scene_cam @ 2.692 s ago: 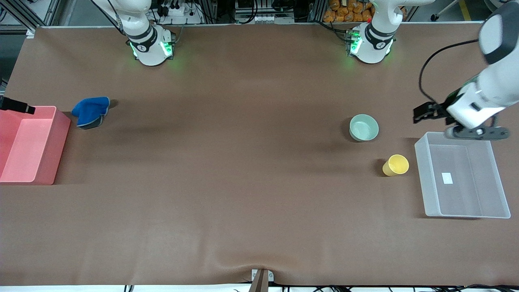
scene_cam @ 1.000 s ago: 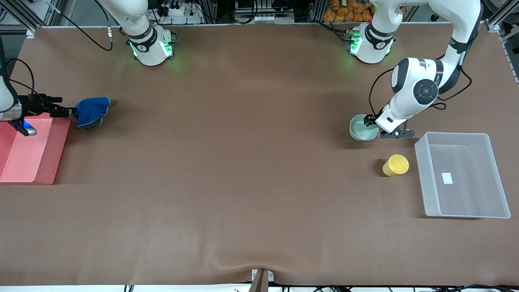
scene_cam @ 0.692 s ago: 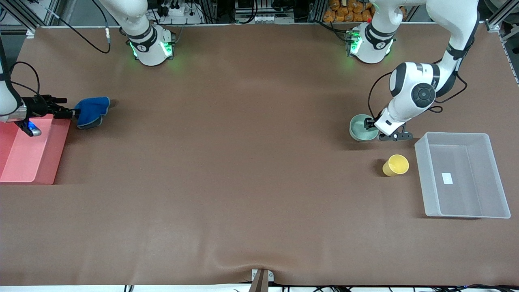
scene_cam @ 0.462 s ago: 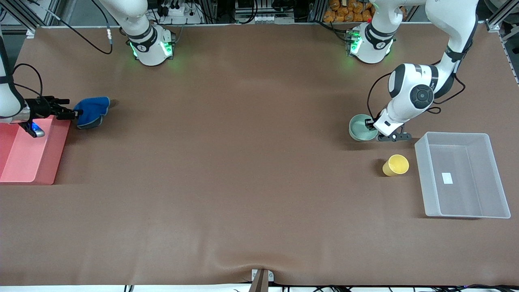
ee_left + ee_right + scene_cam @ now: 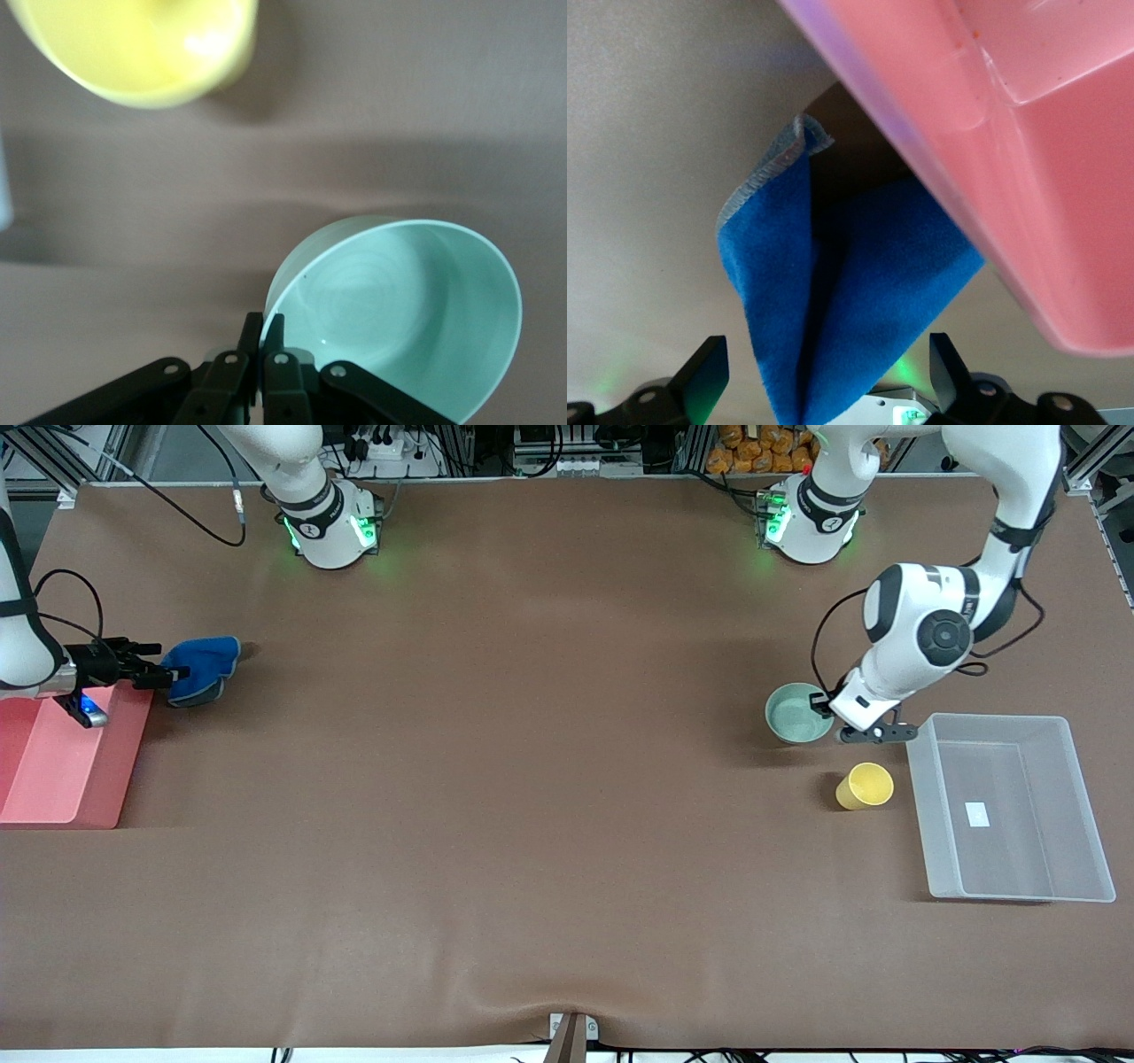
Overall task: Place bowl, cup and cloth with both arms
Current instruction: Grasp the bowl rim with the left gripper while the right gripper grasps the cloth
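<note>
The bowl (image 5: 798,713), at the right of the front view, is pinched by its rim in the left end effector (image 5: 828,707), fingers clamped either side of the wall (image 5: 263,341); a rim grip suits carrying it to the clear bin (image 5: 1076,804) alongside. The cup (image 5: 865,786) stands lower down, free on the worktop (image 5: 532,779). At the left edge, the cloth (image 5: 202,669) lies under the open right end effector (image 5: 161,677) beside the pink bin (image 5: 133,731).
</note>
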`<state>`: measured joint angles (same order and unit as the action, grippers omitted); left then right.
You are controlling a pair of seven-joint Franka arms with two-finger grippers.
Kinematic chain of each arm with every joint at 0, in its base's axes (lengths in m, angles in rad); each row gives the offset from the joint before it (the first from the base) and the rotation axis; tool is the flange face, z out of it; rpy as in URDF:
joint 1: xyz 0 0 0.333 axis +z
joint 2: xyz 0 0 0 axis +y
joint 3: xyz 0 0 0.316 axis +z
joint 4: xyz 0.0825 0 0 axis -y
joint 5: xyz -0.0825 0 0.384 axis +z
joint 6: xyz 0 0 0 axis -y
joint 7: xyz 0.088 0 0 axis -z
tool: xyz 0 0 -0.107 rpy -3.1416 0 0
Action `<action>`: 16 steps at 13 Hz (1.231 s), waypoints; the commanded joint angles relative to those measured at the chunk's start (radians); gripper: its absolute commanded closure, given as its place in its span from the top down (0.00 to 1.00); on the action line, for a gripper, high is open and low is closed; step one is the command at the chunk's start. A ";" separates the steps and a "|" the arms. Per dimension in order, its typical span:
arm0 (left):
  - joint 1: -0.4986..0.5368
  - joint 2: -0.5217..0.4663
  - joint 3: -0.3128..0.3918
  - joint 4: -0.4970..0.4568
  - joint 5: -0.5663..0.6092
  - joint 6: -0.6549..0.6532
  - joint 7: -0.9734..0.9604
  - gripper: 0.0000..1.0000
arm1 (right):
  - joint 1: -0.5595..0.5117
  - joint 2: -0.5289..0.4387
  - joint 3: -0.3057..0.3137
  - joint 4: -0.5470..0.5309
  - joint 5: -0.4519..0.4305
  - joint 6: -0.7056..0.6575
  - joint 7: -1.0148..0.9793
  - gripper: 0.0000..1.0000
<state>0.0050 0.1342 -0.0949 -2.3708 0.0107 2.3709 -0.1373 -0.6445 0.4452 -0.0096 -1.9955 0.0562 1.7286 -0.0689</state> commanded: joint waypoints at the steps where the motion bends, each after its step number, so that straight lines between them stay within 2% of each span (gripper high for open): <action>1: 0.013 -0.010 0.061 0.177 0.021 -0.198 0.074 0.00 | -0.023 0.012 0.014 0.001 0.019 0.011 -0.005 1.00; 4: 0.015 -0.004 0.197 0.278 0.002 -0.246 0.236 0.00 | -0.023 0.012 0.014 0.001 0.019 0.013 -0.011 1.00; 7: 0.024 0.054 0.341 0.441 -0.058 -0.359 0.407 0.00 | -0.018 0.012 0.014 0.003 0.019 0.011 -0.011 0.35; 9: 0.029 0.137 0.403 0.537 -0.106 -0.392 0.456 0.00 | -0.018 0.012 0.014 0.003 0.019 0.011 -0.009 0.06; 10: 0.030 0.180 0.424 0.570 -0.110 -0.392 0.462 0.00 | -0.017 0.010 0.014 0.004 0.019 0.011 -0.009 0.00; 13: 0.062 0.310 0.429 0.643 -0.191 -0.366 0.519 0.00 | -0.011 -0.002 0.016 0.007 0.019 0.000 -0.009 0.00; 16: 0.076 0.383 0.429 0.650 -0.239 -0.273 0.578 0.00 | -0.004 -0.045 0.022 0.020 0.019 -0.053 -0.009 0.00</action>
<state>0.0720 0.4686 0.3297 -1.7622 -0.1934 2.0710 0.4036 -0.6442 0.4463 0.0022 -1.9799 0.0577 1.7217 -0.0706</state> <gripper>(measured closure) 0.965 0.969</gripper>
